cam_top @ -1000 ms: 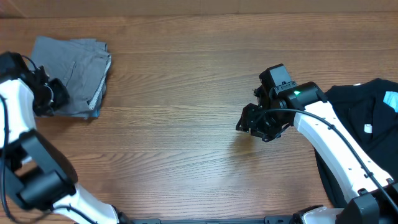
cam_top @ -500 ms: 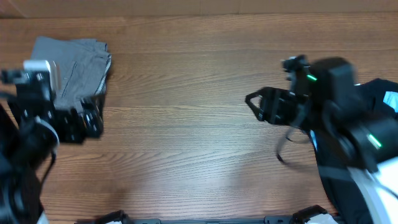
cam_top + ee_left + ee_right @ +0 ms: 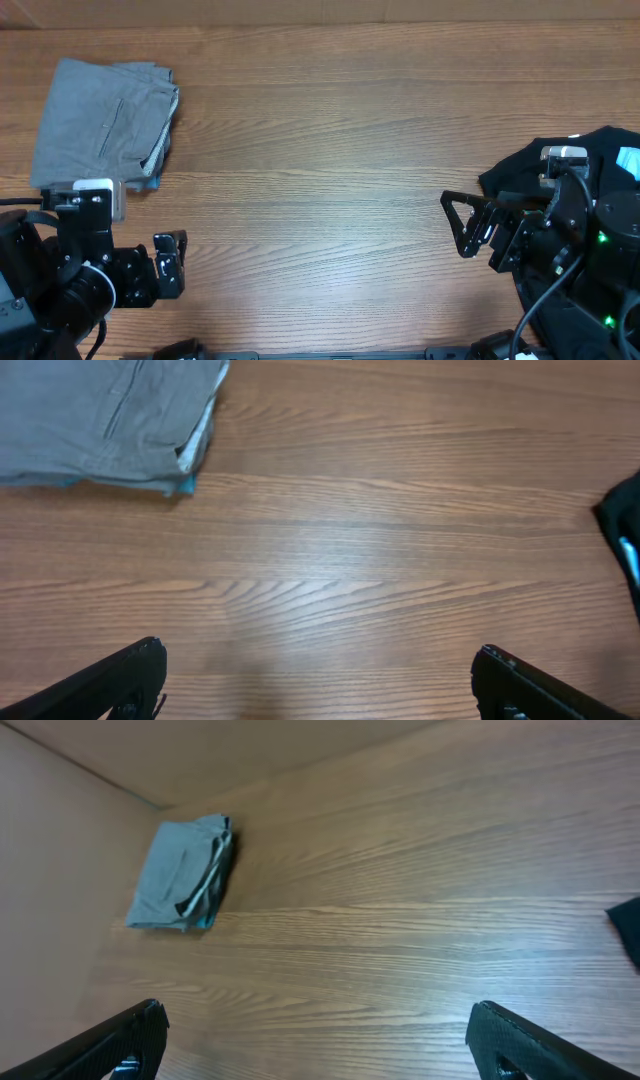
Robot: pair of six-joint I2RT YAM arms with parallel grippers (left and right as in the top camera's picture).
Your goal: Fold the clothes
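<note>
The clothes lie in two places. Grey-khaki shorts sit folded at the table's far left, with a strip of light-blue fabric showing under their near edge. A black top lies crumpled at the right, partly under the right arm. My left gripper is open and empty, near the front edge below the shorts. My right gripper is also open and empty, just left of the black top. The left wrist view has the shorts far ahead, and its gripper holds nothing. The right wrist view shows the shorts far off beyond its empty gripper.
Bare wooden table lies between the two piles. A corner of the black top shows at the right edge of the left wrist view, and another corner of the black top shows in the right wrist view. A wall borders the table's far side.
The left arm has drawn back toward the front edge. The left gripper left the folded shorts and opened wide. The right gripper moved right and opened wider.
</note>
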